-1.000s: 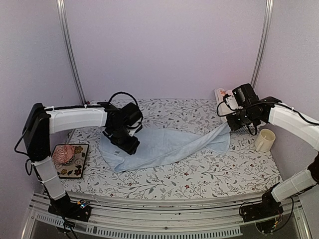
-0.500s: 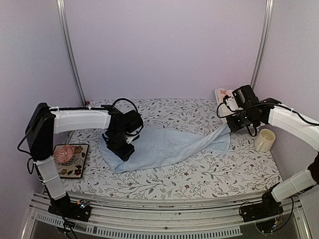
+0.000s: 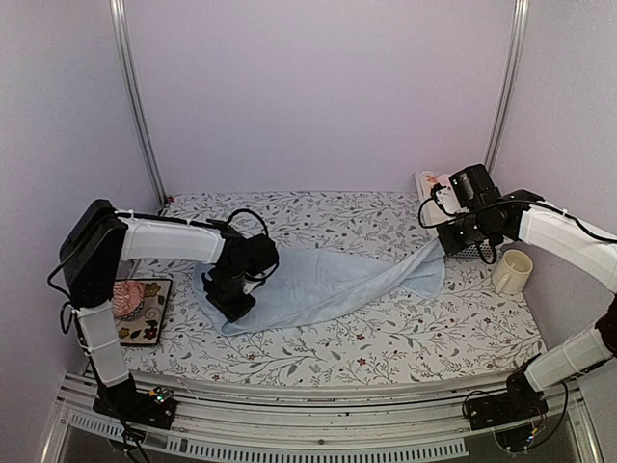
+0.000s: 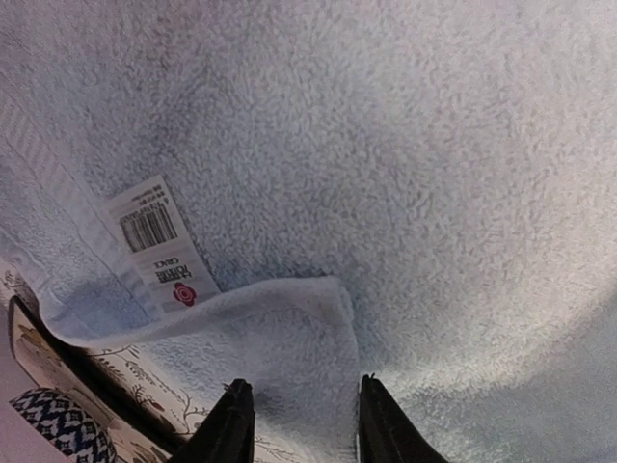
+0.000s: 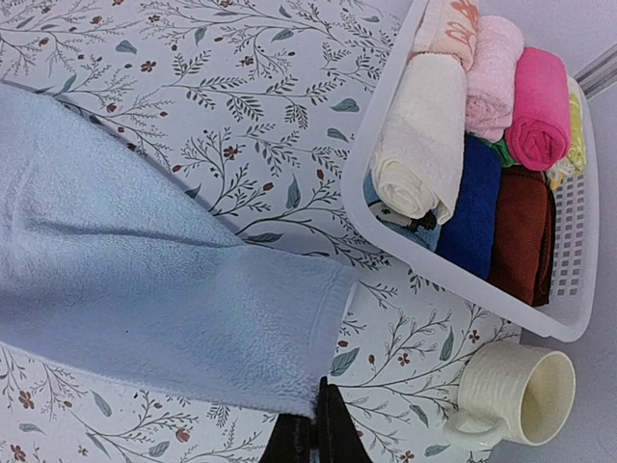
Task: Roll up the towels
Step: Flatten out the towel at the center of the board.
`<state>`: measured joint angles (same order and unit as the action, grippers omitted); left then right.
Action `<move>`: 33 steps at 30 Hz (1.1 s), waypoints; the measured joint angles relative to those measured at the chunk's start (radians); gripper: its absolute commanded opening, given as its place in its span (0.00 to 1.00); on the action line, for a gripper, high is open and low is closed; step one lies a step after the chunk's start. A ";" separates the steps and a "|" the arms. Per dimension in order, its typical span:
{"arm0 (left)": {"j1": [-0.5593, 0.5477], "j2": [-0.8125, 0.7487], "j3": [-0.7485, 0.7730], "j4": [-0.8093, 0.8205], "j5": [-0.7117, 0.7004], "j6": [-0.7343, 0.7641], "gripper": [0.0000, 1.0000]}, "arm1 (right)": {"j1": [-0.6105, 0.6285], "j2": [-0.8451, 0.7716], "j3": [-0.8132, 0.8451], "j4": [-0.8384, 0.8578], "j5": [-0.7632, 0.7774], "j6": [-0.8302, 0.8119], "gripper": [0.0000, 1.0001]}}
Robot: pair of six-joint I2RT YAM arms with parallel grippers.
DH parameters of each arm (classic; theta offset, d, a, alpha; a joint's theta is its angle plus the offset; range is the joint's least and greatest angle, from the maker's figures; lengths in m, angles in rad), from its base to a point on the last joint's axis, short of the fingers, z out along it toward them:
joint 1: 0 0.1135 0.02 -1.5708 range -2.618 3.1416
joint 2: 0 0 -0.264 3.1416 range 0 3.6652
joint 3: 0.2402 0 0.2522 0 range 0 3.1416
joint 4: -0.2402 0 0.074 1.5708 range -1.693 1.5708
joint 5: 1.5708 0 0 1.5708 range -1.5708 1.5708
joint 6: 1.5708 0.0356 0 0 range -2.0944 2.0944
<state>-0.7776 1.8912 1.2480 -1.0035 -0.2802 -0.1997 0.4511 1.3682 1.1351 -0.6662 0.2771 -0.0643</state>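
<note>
Towel [image 3: 328,280] seems soft and limp, so we grip corners: right pincer [image 5: 316,420] clenched on one, left pincer [image 4: 304,405] parted astride another.

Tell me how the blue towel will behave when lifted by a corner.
Probably floppy: the towel sags from the right gripper to the table. Likely light, since a pinched edge holds it up. Its fuzzy pile should resist slipping.

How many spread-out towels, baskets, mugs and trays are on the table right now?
Spread-out towel: 1
Basket: 1
Mug: 1
Tray: 1
Total: 4
</note>
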 measured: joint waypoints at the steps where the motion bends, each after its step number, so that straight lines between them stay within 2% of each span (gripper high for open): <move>1: 0.000 0.002 0.000 0.004 -0.006 0.001 0.31 | 0.000 0.000 0.000 0.000 0.000 0.000 0.02; 7: 0.000 0.023 0.000 0.032 -0.046 0.011 0.00 | 0.000 0.002 0.000 0.001 -0.003 0.000 0.02; 16: 0.033 0.027 0.050 0.047 -0.068 0.001 0.00 | 0.000 0.005 0.001 0.000 -0.002 0.000 0.02; 21: 0.140 -0.014 0.158 0.095 -0.065 -0.068 0.00 | 0.000 0.019 0.003 0.000 -0.002 0.001 0.02; 27: 0.220 -0.129 0.209 0.245 -0.015 -0.241 0.00 | 0.000 0.040 0.011 -0.002 -0.005 0.000 0.02; 33: 0.192 -0.037 0.163 0.319 0.053 -0.433 0.00 | 0.000 0.056 0.027 -0.001 -0.024 0.000 0.02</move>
<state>-0.5858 1.8538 1.4105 -0.6842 -0.2276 -0.6323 0.4511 1.4246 1.1618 -0.6674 0.2531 -0.0639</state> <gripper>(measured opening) 0.006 0.025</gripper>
